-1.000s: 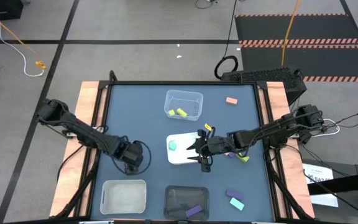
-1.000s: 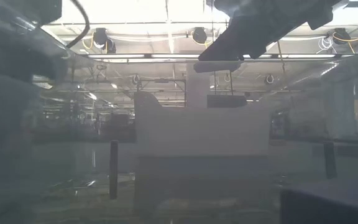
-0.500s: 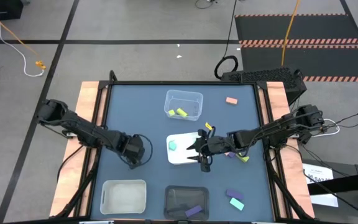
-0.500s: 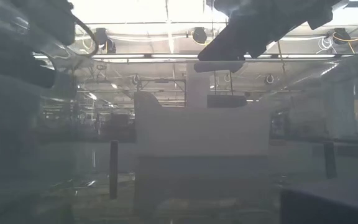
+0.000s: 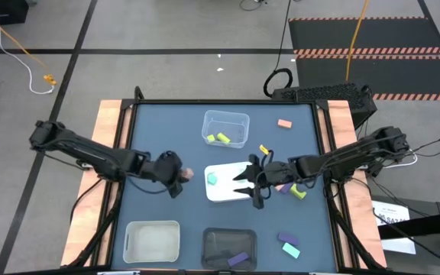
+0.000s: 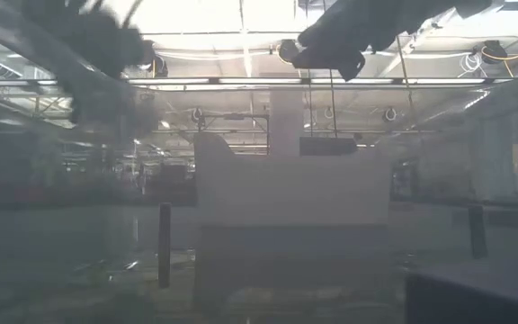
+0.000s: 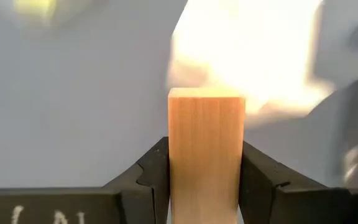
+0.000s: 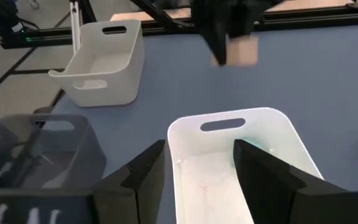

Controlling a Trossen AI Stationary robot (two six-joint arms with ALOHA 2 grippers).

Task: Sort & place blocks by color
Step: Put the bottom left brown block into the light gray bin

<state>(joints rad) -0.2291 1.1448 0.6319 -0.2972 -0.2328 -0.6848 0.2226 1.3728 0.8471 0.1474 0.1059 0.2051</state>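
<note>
My left gripper (image 5: 180, 177) is shut on a salmon-orange bar block (image 5: 187, 175), just left of the middle white tray (image 5: 221, 195). The right wrist view also shows this block (image 8: 242, 50) in the air beyond the tray. My right gripper (image 5: 249, 187) is open over that tray's right end (image 8: 278, 134), touching nothing. A teal block (image 5: 212, 178) lies in the tray. Two yellow-green blocks (image 5: 218, 138) lie in the clear tray (image 5: 226, 116). A purple block (image 5: 237, 259) lies in the black tray (image 5: 214, 243). My left gripper pinches the salmon-orange bar between its two fingers (image 7: 156, 177), which press on two opposite long sides (image 7: 206, 155). The bar's free end (image 7: 206, 94) sticks out beyond the fingertips. The fingers come slanting from the table's left, and the bar is lifted clear of the table.
Loose on the table are a salmon block (image 5: 284, 123) at the far right, a yellow one (image 5: 263, 149) by my right gripper, a salmon, a purple and a yellow-green one (image 5: 292, 191) under my right arm, and purple and teal ones (image 5: 289, 244) at the near right. A second white tray (image 5: 153, 241) is near left.
My left gripper has moved toward the far edge and right, toward the middle white tray. It has carried the salmon-orange block along, and the block now shows past its fingers. My right gripper has risen slightly.
</note>
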